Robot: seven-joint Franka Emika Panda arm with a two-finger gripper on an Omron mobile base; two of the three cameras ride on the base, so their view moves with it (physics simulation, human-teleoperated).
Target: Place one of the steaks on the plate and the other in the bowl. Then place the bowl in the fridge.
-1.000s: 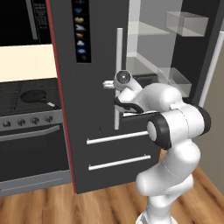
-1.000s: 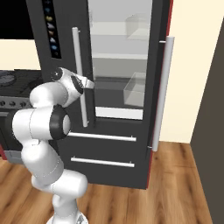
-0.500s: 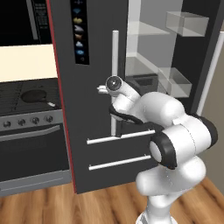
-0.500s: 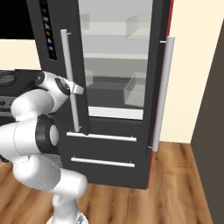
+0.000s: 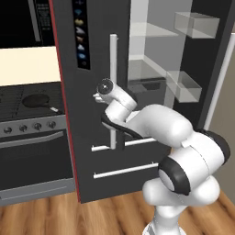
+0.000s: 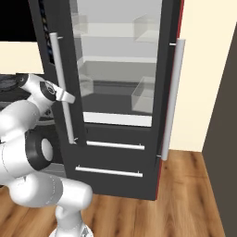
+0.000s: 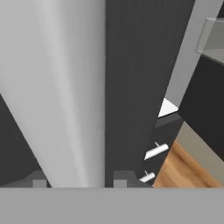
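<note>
The fridge (image 5: 101, 151) has two long silver handles standing straight up and two drawer bars lying flat below. The gripper (image 7: 76, 181) has its two fingers around the left door handle (image 5: 113, 92), which fills the gap between them, and that door stands open.

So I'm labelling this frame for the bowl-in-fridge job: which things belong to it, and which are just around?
Belongs to the job:
fridge, door open
door handle
gripper, fingertips either side of the handle

Just around:
stove
frying pan
door bins

A dark frying pan (image 5: 36, 100) sits on the black stove (image 5: 27, 137), apparently on a burner, above wooden flooring (image 6: 185, 194).
</note>
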